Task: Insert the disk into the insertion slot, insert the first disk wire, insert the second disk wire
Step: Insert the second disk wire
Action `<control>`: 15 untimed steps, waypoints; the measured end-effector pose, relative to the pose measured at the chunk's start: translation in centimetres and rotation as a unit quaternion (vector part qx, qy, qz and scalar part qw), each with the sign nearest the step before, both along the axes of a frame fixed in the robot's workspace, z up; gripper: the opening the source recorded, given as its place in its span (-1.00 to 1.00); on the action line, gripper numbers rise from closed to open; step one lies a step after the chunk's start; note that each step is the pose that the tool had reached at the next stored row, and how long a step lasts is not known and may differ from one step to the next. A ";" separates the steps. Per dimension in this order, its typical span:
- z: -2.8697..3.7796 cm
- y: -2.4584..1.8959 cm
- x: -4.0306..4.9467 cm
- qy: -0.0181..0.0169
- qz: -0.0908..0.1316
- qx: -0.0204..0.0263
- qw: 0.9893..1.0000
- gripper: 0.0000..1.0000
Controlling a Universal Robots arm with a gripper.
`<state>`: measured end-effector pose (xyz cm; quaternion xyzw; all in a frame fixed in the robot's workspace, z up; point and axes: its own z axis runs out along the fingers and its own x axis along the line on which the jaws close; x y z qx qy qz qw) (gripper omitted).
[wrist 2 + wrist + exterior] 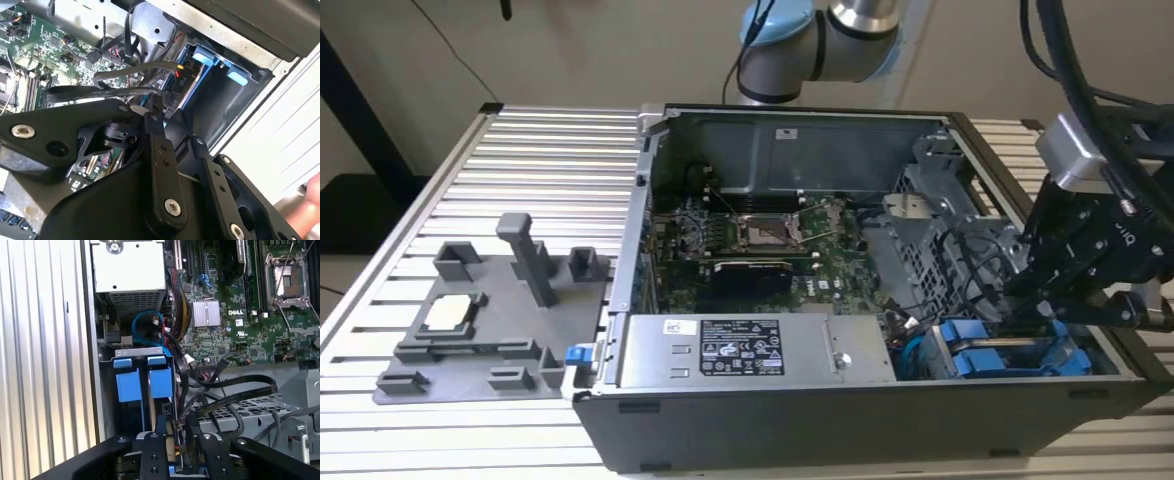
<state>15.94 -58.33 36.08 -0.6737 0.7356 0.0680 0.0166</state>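
The disk sits edge-on in its insertion slot in the drive cage, and its blue carrier frame (160, 382) stands beside a second blue carrier (129, 385). The exterior view shows these blue carriers (983, 360) at the case's front right corner. My black gripper (176, 435) hangs just behind the disk, fingers part open near the black connector of a disk wire (172, 442) with orange and yellow leads. In the second wrist view the gripper (172, 117) is near that wire (125, 75) at the disk's rear edge (192, 82). The exterior view has the gripper (1034, 310) reaching down into the cage.
Loops of black flat cable (240, 390) crowd the room beside the cage. The power supply (747, 350) lies along the case front, with the motherboard (747, 240) behind it. A grey fixture plate (480, 310) rests on the slatted table (547, 150) at the exterior view's left.
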 end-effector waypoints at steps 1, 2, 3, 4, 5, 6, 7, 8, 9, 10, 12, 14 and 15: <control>0.30 0.00 0.00 0.000 0.000 0.000 1.000 -0.40; 0.63 0.00 0.00 0.000 0.000 0.000 1.000 -0.40; 0.91 0.00 0.00 0.000 0.000 0.000 1.000 -0.40; 1.10 0.00 0.00 -0.001 0.000 0.000 1.000 -0.40; 1.11 0.00 0.01 -0.002 0.000 0.000 1.000 -0.40; 1.11 0.00 0.00 -0.002 0.000 0.000 1.000 -0.40; 1.11 0.00 -0.01 -0.002 0.000 0.000 1.000 -0.40; 1.11 0.02 -0.03 -0.002 0.000 0.000 1.000 -0.40; 1.12 0.11 -0.03 -0.002 0.000 -0.003 1.000 -0.40; 1.14 0.16 -0.04 -0.002 0.000 -0.006 1.000 -0.44; 1.11 0.18 -0.04 -0.002 -0.002 -0.008 1.000 -0.56; 1.11 0.18 -0.04 -0.002 -0.003 -0.011 1.000 -0.69; 1.11 0.18 -0.04 -0.002 -0.003 -0.012 1.000 -0.79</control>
